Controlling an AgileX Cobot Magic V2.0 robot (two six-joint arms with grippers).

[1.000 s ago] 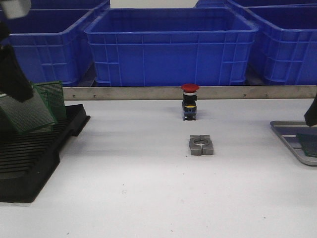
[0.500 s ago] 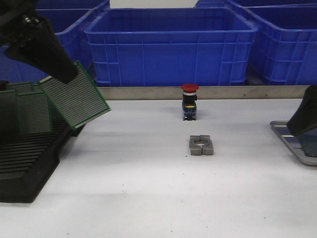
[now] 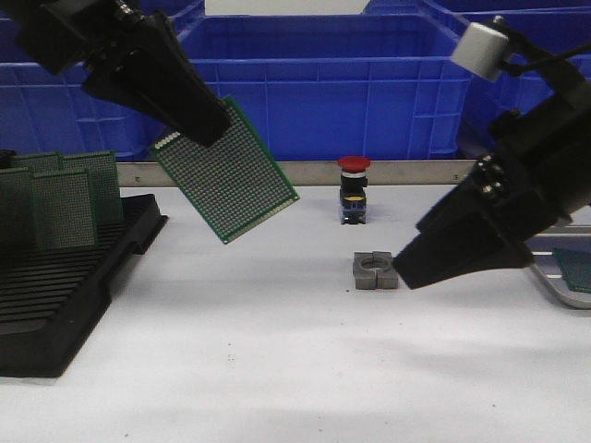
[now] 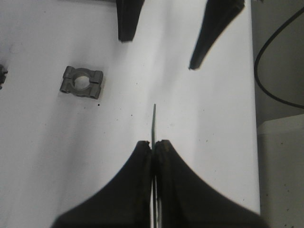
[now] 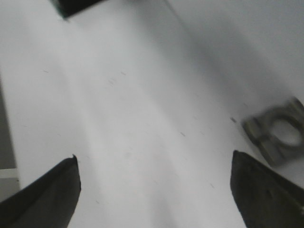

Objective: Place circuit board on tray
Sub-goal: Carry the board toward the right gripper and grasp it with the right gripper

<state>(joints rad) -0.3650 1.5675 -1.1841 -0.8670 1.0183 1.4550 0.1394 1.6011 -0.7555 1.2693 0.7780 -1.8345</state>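
My left gripper (image 3: 208, 125) is shut on a green perforated circuit board (image 3: 224, 173) and holds it tilted in the air above the white table, right of the rack. In the left wrist view the board shows edge-on as a thin line (image 4: 153, 121) between my shut fingertips (image 4: 153, 144). My right gripper (image 3: 406, 272) is open and empty, low over the table beside the grey clamp block (image 3: 375, 270); its fingers (image 5: 52, 185) stand wide apart. The silver-grey tray (image 3: 554, 286) lies at the far right edge, partly hidden by my right arm, with a green board (image 3: 578, 269) in it.
A black slotted rack (image 3: 65, 277) at the left holds several green boards (image 3: 65, 198). A red-capped push button (image 3: 354, 189) stands at the back middle. The clamp block also shows in both wrist views (image 4: 82, 81) (image 5: 278, 135). Blue bins (image 3: 319, 83) line the back behind a metal rail.
My left gripper has carried the circuit board up and to the right, away from the rack. My right arm has swung in from the right edge toward the table's middle, near the clamp block.
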